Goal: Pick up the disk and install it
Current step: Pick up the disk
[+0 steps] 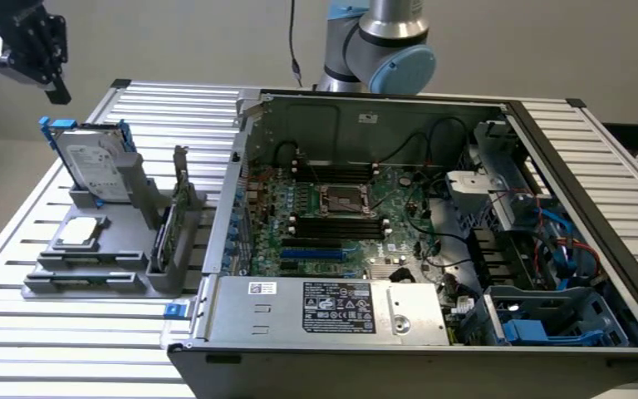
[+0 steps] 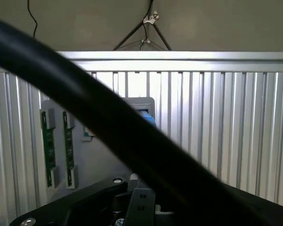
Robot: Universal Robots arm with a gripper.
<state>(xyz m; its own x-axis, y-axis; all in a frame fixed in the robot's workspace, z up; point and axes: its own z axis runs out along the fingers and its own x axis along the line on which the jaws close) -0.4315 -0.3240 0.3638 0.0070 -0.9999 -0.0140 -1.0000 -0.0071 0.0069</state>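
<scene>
The disk (image 1: 94,164) stands upright on its edge in a grey holder (image 1: 97,249) at the exterior view's left. It is silver with a white label and blue side rails. My gripper (image 1: 47,79) hangs in the air above it and a little to the left, apart from it and holding nothing. In the wrist view a blue corner of the disk (image 2: 149,118) shows against the grey holder (image 2: 104,160), partly hidden behind a thick black cable (image 2: 108,122).
An open computer case (image 1: 408,233) with its motherboard takes up the middle and right of the slatted metal table (image 1: 31,341). Its drive bay with blue parts (image 1: 552,320) is at the front right. The holder also carries a square processor chip (image 1: 80,233) and a green circuit card (image 1: 167,237).
</scene>
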